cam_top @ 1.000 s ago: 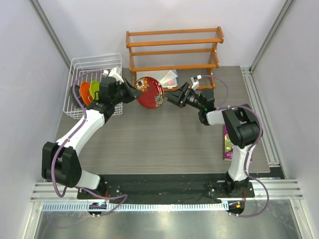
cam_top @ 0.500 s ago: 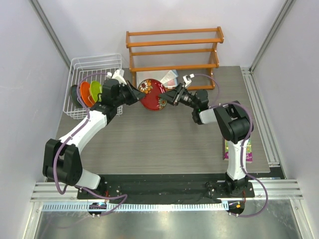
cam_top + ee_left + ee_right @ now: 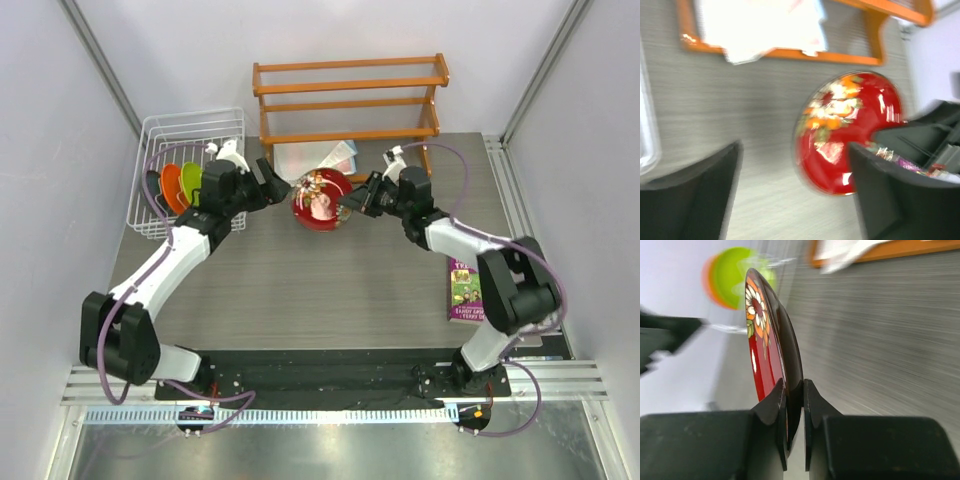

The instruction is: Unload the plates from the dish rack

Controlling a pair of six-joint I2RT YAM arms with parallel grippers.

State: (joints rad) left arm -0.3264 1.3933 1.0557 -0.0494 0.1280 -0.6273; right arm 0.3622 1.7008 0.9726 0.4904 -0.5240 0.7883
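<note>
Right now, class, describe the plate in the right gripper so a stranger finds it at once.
Find the orange wooden shelf at the table's far edge. In front of it, the right gripper pinches the rim of a plate. It alone is dark red with flowers; the lime green plate and orange plate in the white wire rack are plain.

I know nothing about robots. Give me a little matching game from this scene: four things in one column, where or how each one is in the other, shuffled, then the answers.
Things:
1. red floral plate
2. lime green plate
3. left gripper
4. book

States:
A. standing on edge in the white wire rack
B. open, gripping nothing
C. pinched by its rim in the right gripper
D. lying flat on the right side of the table

Pairs: 1-C, 2-A, 3-B, 4-D
</note>
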